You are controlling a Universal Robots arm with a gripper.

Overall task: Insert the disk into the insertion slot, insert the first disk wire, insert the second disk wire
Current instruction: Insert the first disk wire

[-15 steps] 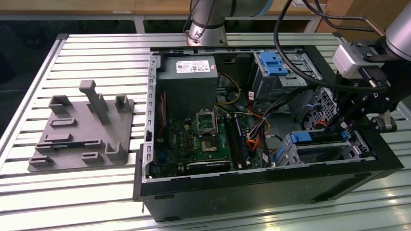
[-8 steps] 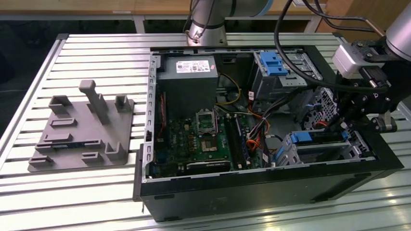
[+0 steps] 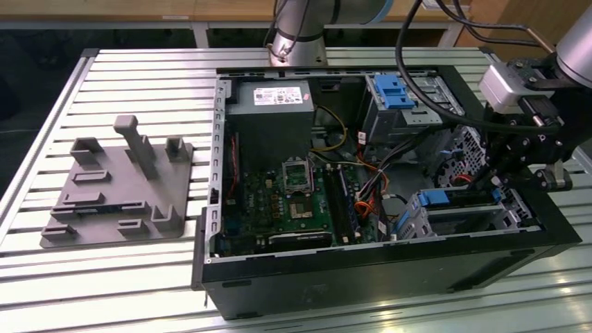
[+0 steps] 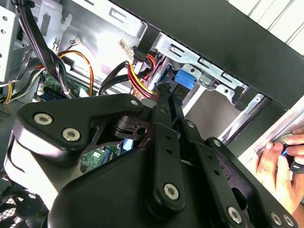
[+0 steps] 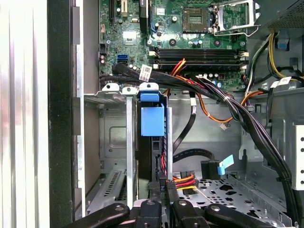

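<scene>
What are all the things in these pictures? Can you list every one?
computer case: one, black, open, on the slatted table.
circuit board: one, green, inside the case.
power box: one, grey, beside the circuit board.
disk: one, blue-framed, in the grey cage.
wires: many, black, red, yellow, orange, crossing the case.
holder plate: one, grey, table, exterior view's left.
hand: one, a person's, outside the case.
robot arm: one, grey, over the case.
pincer: one, black, near the disk.

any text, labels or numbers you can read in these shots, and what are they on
Nothing reads clearly.
White sticker on the grey metal power-supply box: print too small to read.
Small white tag on the black cable bundle: blurred.
White markings on the green circuit board: too small.
</scene>
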